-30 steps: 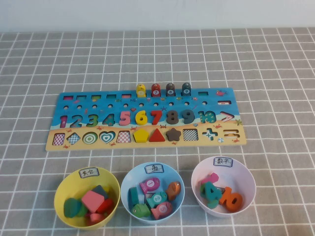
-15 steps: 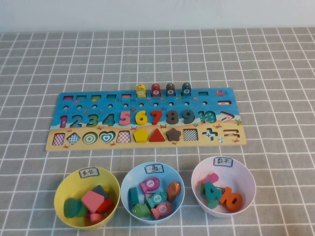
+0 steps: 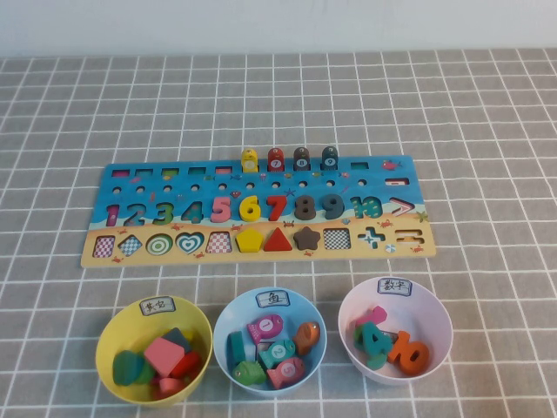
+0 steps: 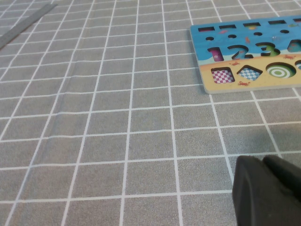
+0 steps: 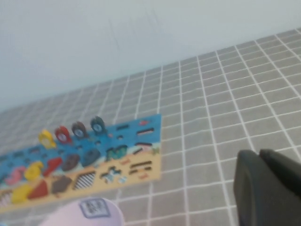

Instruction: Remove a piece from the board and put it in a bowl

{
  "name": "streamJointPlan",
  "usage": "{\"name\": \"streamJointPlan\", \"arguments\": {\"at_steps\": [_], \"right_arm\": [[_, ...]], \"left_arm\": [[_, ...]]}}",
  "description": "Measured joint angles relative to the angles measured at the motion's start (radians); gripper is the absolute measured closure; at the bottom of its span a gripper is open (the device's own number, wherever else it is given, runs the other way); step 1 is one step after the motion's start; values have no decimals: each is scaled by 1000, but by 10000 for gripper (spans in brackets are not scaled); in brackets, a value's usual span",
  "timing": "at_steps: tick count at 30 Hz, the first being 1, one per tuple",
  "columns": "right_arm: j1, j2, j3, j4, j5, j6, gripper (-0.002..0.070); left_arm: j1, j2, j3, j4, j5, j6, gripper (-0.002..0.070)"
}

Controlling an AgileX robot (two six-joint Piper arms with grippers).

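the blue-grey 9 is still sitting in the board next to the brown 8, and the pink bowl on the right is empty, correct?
Not quite. The 9 does sit in the board beside the brown 8, but the high view shows the pink bowl already holds several number pieces. Neither gripper appears in that view; the left gripper is still and the right gripper is moving.

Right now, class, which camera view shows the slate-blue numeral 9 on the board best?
The high view: the slate-blue 9 sits plainly in its slot on the board. The right wrist view shows it blurred; the left wrist view shows only the board's other end.

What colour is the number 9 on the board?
The number 9 is dark blue-grey; the high view shows it best.
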Motion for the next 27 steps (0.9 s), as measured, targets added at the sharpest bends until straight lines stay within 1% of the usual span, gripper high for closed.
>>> {"name": "streamJointPlan", "arguments": {"at_steps": [4, 13, 16, 20, 23, 27], "right_arm": [[0, 0, 0, 115, -14, -6, 695], [0, 0, 0, 209, -21, 0, 695], [0, 0, 0, 295, -12, -6, 695], [0, 20, -41, 323, 93, -6, 695], [0, 106, -123, 323, 204, -6, 695], [0, 268, -252, 276, 340, -6, 695]], "left_arm": [[0, 0, 0, 0, 0, 0, 678], [0, 0, 0, 0, 0, 0, 678], [0, 0, 0, 0, 0, 0, 678], [0, 0, 0, 0, 0, 0, 678], [0, 0, 0, 0, 0, 0, 678], [0, 0, 0, 0, 0, 0, 678]]}}
